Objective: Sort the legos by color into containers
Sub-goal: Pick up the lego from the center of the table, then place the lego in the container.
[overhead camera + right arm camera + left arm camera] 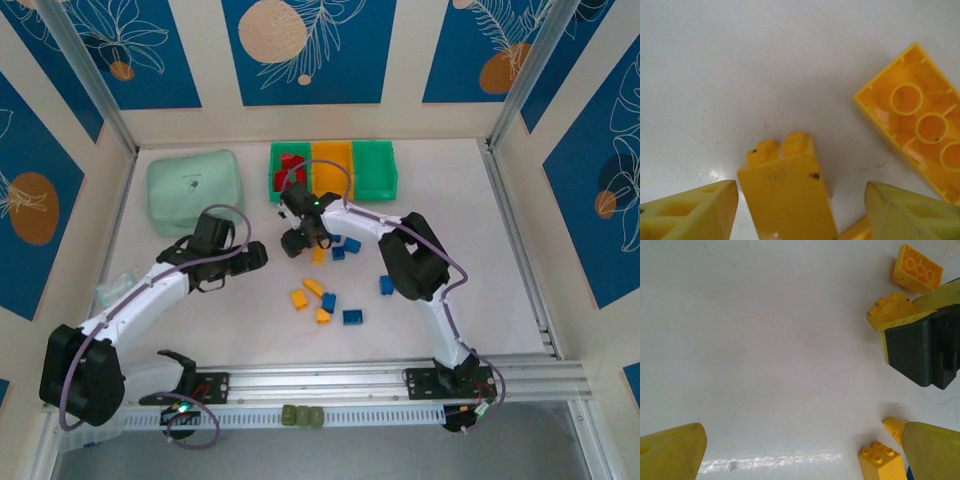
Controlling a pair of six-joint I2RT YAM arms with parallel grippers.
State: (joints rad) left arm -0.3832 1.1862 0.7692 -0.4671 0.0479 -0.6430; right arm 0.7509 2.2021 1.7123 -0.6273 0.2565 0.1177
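The containers stand in a row at the back: a green bin [290,172] holding red legos, an orange bin [331,168] and a second green bin [373,170]. Yellow [299,298] and blue legos [352,317] lie loose mid-table. My right gripper [300,240] is low over the table, its jaws open on either side of a yellow brick [785,190] lying on its side, with a gap at each finger. An upturned yellow brick [915,120] lies just right of it. My left gripper [255,258] stands wide open over bare table, a yellow brick [881,460] beside its right finger [932,450].
A pale mint lidded box [195,190] sits at the back left. In the left wrist view the right gripper's dark body [920,347] is close ahead on the right. The two grippers are near each other at mid-table. Metal rails border the table.
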